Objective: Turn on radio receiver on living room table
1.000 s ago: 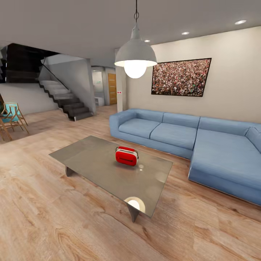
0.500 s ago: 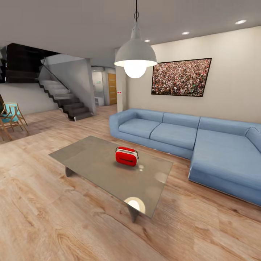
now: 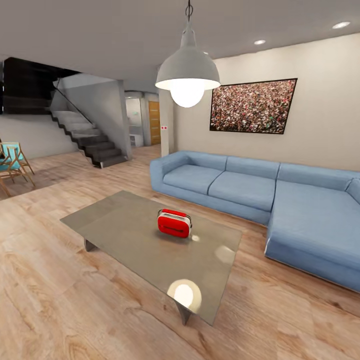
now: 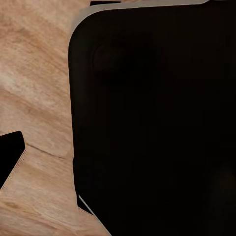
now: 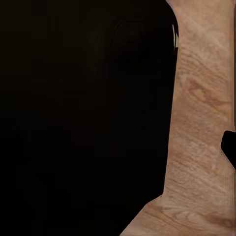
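Observation:
The radio receiver, a small bright-red rounded box with a white band and thin wire handle, stands upright near the middle of the table. The table is low, with a glossy grey top that mirrors the lamp. It stands on the living room's wood floor, a few steps ahead of me. In the left wrist view a dark robot body part hangs over wood planks, with a black tip at the edge. The right wrist view has a similar dark mass and black tip. Neither shows how the jaws stand.
A blue L-shaped sofa runs behind and right of the table. A white dome pendant lamp hangs above it, and a crowd-photo picture is on the beige wall. Stairs and a wooden folding chair stand far left. Wood floor lies between me and the table.
The whole head view has shifted: the table and radio appear slightly larger and lower, so the camera has come a little closer. Nothing on the table has moved.

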